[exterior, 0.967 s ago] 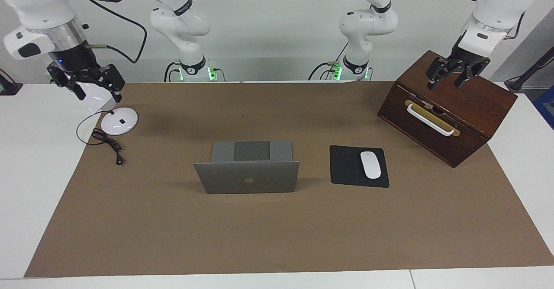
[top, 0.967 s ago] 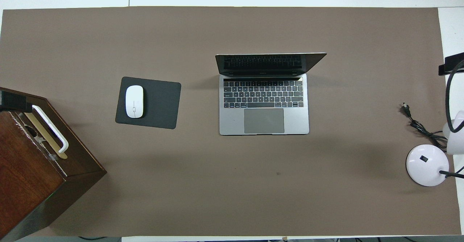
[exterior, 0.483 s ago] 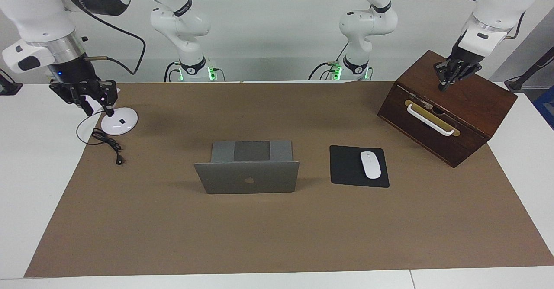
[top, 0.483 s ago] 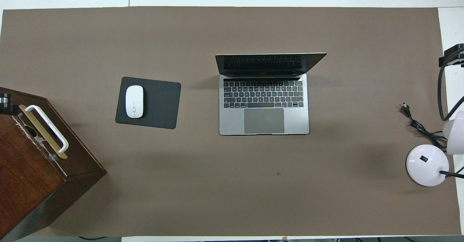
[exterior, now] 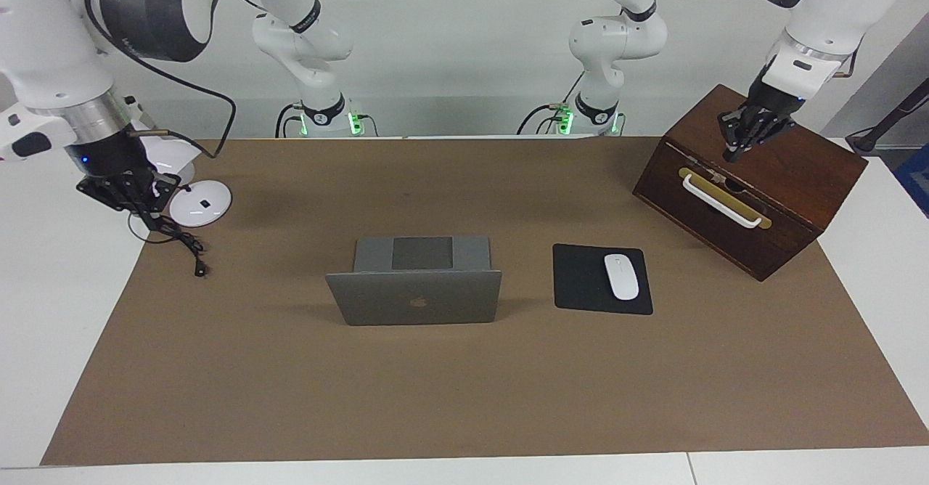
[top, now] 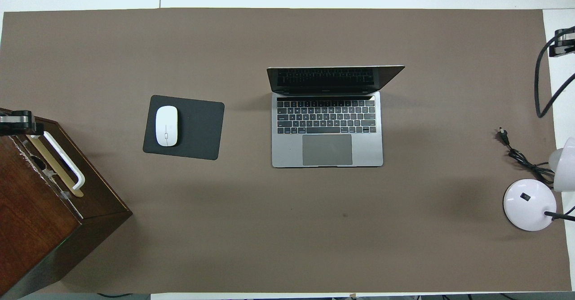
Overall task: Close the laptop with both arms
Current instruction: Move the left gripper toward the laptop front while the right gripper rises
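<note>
The silver-grey laptop (exterior: 414,298) stands open at the middle of the brown mat, lid upright with the apple logo showing; the overhead view shows its keyboard deck (top: 327,129). My left gripper (exterior: 729,152) hangs shut and empty over the wooden box's top edge, above the white handle, and shows at the overhead view's edge (top: 18,122). My right gripper (exterior: 149,216) hangs shut and empty over the mat's edge beside the white lamp base, seen from overhead too (top: 561,43). Both are well away from the laptop.
A black mouse pad (exterior: 580,282) with a white mouse (exterior: 621,276) lies beside the laptop toward the left arm's end. A dark wooden box (exterior: 791,173) with a white handle stands there too. A white lamp base (exterior: 200,202) and black cable (exterior: 181,242) lie toward the right arm's end.
Both grippers have gone from open to shut. The right one has dropped lower beside the lamp base, and the left one has shifted slightly over the box. The laptop has not moved.
</note>
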Controlling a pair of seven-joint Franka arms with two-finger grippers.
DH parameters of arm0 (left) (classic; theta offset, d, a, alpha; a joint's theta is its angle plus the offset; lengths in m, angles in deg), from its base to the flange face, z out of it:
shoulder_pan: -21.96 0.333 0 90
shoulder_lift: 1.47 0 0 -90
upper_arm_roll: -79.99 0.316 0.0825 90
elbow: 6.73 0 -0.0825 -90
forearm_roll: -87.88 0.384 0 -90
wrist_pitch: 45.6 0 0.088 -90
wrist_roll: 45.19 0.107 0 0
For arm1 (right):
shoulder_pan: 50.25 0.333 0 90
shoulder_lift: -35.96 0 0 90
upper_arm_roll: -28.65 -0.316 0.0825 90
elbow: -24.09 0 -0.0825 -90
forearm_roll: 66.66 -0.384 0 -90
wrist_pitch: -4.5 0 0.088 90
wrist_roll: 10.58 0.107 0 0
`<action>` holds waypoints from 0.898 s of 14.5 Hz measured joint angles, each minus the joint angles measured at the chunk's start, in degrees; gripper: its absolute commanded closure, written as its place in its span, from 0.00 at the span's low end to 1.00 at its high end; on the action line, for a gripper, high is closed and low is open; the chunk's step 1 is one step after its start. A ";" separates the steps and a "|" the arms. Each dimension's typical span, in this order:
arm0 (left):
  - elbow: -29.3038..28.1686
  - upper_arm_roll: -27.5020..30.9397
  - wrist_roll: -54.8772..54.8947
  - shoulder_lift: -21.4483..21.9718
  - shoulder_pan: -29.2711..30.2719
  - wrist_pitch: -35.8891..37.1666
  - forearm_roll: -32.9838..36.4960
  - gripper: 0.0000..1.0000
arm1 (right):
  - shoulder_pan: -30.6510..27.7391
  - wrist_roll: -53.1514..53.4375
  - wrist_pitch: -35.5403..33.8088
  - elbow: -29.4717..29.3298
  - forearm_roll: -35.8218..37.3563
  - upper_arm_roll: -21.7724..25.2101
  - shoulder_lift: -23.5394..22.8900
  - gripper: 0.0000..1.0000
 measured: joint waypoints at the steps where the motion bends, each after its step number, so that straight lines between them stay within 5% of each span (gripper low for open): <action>1: -2.62 -0.06 -0.01 0.96 -1.04 -2.91 -0.50 1.00 | 0.02 -0.01 0.48 -1.97 0.01 -0.16 -1.90 1.00; 7: -21.47 -0.16 -0.05 9.37 -8.28 -22.59 -2.25 1.00 | 1.20 -0.03 6.34 -13.49 0.02 -1.43 -14.16 1.00; 13: -33.29 -0.17 -0.12 13.34 -16.98 -37.86 -6.47 1.00 | 5.55 9.33 9.96 -15.67 0.02 -1.59 -17.82 1.00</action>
